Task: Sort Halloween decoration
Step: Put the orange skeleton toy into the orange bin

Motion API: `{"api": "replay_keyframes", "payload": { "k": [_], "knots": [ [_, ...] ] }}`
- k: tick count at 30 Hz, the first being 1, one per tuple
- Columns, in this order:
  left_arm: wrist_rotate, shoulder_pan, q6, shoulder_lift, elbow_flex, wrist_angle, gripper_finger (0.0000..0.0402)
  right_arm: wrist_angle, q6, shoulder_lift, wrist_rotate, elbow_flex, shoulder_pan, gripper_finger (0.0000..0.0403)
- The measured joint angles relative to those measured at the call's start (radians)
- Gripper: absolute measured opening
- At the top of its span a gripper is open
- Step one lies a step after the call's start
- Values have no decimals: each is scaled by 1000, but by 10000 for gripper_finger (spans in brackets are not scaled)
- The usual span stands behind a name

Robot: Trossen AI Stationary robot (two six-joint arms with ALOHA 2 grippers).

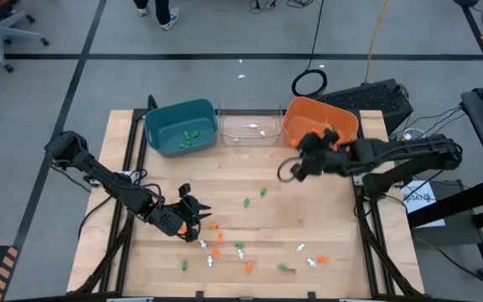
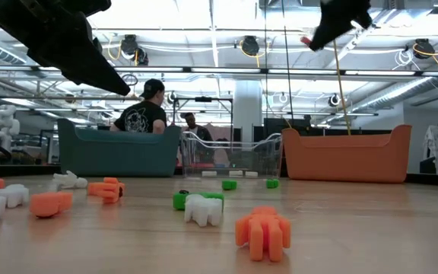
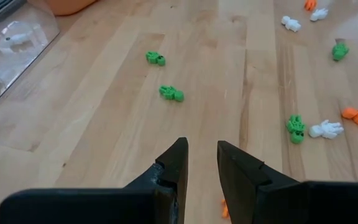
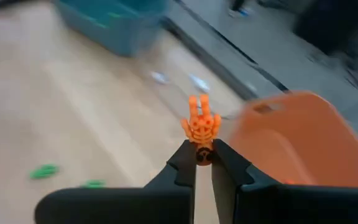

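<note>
Firmly between right fingers (image 4: 229, 163): orange trinket (image 4: 201, 127)

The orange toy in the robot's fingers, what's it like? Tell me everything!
The orange trinket is a tiny plastic skeleton figure with a ribbed body and stubby legs. It sticks out legs first, pinched at its head by the right gripper, held in the air beside the orange bin. Only the fingers touch it.

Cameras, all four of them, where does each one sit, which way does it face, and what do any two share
High: above the table, looking down at a slant; both arms show.
Low: at tabletop height, looking level across trinkets to three bins; arms enter from above.
Left wrist: past the left gripper, slightly open and empty, onto scattered trinkets.
Right wrist: past the right gripper, shut on an orange trinket, toward the orange bin.
Shared: the orange bin shows in high, low and right wrist.
</note>
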Motion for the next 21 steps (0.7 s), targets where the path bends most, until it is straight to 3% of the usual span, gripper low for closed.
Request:
{"api": "replay_keyframes", "payload": {
  "k": [5, 17, 21],
  "knots": [
    [0, 0, 0, 0, 0, 0, 86, -116, 24, -5, -67, -2, -142, 8],
    [0, 0, -25, 0, 0, 2, 86, -103, -66, -4, -164, -135, -437, 8],
    [0, 0, -25, 0, 0, 1, 86, -45, -100, -4, -260, -214, -529, 9]
  ]
}}
